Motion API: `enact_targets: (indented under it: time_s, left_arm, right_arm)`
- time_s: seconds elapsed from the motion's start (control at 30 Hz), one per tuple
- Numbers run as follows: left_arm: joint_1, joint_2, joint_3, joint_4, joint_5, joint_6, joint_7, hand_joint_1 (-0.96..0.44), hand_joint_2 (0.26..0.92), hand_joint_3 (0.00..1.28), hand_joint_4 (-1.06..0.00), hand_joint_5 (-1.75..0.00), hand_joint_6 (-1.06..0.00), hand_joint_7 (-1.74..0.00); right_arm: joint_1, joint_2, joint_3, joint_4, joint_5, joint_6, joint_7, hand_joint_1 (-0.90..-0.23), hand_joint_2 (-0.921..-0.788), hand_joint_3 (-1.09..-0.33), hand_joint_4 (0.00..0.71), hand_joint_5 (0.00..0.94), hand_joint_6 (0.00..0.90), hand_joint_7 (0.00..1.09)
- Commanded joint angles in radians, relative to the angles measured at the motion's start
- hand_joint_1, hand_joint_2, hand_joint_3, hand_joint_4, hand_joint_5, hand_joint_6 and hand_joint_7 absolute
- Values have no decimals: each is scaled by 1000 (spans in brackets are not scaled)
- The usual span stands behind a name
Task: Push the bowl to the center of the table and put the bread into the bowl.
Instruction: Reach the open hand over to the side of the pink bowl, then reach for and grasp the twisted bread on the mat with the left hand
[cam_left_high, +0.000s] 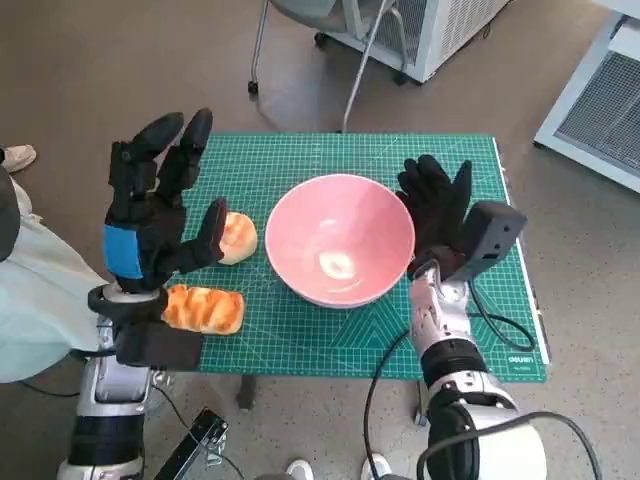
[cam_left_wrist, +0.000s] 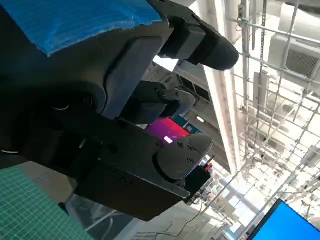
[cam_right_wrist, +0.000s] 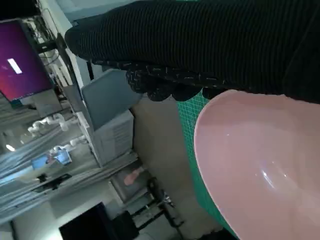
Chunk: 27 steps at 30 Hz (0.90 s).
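Note:
A pink bowl (cam_left_high: 339, 238) stands empty near the middle of the green mat (cam_left_high: 300, 340); its rim also fills the right wrist view (cam_right_wrist: 260, 165). My right hand (cam_left_high: 434, 205) lies flat against the bowl's right side, fingers spread, holding nothing. Two pieces of bread lie left of the bowl: a round bun (cam_left_high: 237, 237) and a longer golden loaf (cam_left_high: 203, 309) near the mat's front left corner. My left hand (cam_left_high: 160, 205) hovers raised above them, fingers apart and empty, partly hiding the bun. In the left wrist view the black fingers (cam_left_wrist: 165, 155) point up at the ceiling.
The mat covers the small table, whose edges lie close on all sides. A person's light clothing (cam_left_high: 30, 290) shows at the left. Chair legs (cam_left_high: 300, 60) and a white cabinet (cam_left_high: 440, 30) stand beyond the far edge. A cable (cam_left_high: 500, 325) trails by my right forearm.

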Motion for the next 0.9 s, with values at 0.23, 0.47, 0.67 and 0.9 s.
enact_targets:
  time_s: [0.23, 0.47, 0.67, 0.9]
  left_arm:
    - [27, 39, 33, -44, -15, 11, -38, -51, 607, 920, -390, 0, -62, -789]
    - [34, 162, 46, -101, -18, 16, -164, -62, 612, 878, -374, 0, -56, -789]
    - [37, 319, 61, -162, -78, 56, -380, -60, 632, 751, -306, 0, -7, -744]
    - [33, 499, 72, -237, -143, 151, -643, -7, 621, 633, -214, 0, -2, -667]
  right_arm:
    - [-16, -65, 51, -32, -51, -131, 65, -549, -921, -755, 289, 2, 149, 625]
    - [-29, -109, 101, -108, -50, -311, 230, -585, -921, -750, 338, 21, 112, 670]
    - [-13, -130, 131, -211, -8, -455, 407, -588, -921, -726, 347, 20, 107, 701]
    - [14, -154, 163, -304, 22, -529, 509, -606, -921, -711, 352, 20, 116, 715]
